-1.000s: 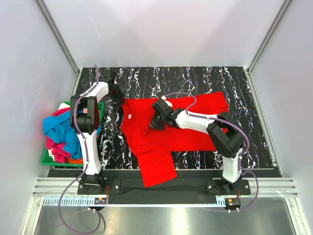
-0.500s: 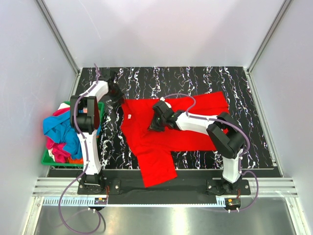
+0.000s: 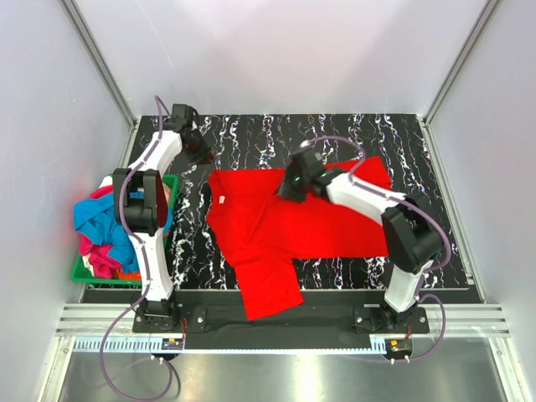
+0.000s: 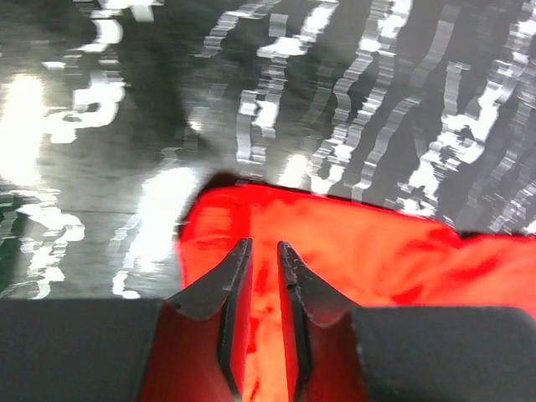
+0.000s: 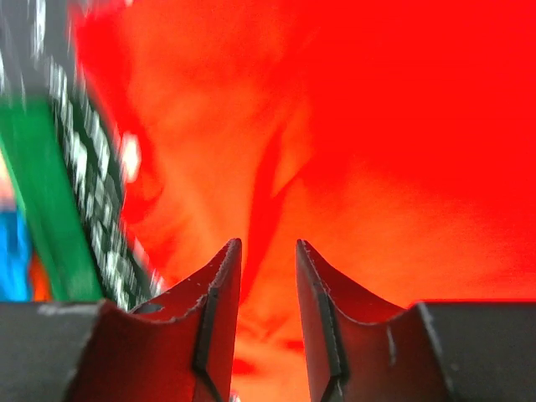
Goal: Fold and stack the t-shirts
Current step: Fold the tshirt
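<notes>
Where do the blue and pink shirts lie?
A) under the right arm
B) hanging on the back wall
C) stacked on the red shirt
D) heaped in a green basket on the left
D: the top view shows the blue and pink shirts heaped in the green basket.

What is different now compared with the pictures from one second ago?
Both jaws have opened and released the red shirt. The left arm drew back toward the far left corner of the table; the right arm moved toward the shirt's far edge. The shirt stays spread on the table, and the basket of shirts is unchanged.
</notes>
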Robot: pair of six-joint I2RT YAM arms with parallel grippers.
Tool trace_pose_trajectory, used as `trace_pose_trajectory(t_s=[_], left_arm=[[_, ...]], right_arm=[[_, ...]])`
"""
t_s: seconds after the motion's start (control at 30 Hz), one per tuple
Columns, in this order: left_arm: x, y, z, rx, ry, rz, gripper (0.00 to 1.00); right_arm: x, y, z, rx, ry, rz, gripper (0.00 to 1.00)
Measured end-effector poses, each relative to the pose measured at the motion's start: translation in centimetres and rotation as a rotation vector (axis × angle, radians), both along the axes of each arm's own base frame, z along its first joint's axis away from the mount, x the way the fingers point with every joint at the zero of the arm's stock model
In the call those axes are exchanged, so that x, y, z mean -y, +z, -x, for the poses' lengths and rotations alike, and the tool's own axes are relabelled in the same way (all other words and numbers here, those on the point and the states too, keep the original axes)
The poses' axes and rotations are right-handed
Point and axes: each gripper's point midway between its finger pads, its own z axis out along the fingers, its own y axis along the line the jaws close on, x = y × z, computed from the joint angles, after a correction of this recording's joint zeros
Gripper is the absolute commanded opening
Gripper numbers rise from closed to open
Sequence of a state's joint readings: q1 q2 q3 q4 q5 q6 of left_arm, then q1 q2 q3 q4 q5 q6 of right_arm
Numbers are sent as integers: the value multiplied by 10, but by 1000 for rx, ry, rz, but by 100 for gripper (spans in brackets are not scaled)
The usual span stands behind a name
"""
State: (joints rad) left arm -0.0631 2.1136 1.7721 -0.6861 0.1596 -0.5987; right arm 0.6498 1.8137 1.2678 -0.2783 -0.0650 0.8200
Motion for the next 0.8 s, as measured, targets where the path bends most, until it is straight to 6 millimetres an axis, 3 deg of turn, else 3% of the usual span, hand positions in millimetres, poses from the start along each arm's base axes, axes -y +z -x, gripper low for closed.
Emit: trace_pose_trajectory(t_s=[0.2,0.33,0.43,0.53,0.7,0.8], left_arm=[[44,3,5,10,-98,31,18],[60,-21,11,-38,-130,23,18],[53,-43,13,-84,-113,-1,18],[39,-63,14,-127,-81,-30,18],[23,-63,6,-130,-40,-40,18],[20,-63,-2,-123,-31,-48,18]], right_arm=[[115,4,-75,63,-246,110,33],[173,-2,-109,61,-372,161,29],[217,-18,-132,34,-471,184,28],[261,-40,-143,-15,-561,210,27],[314,-74,-155,-87,-671,228,25],[336,-73,-165,-83,-737,210,24]])
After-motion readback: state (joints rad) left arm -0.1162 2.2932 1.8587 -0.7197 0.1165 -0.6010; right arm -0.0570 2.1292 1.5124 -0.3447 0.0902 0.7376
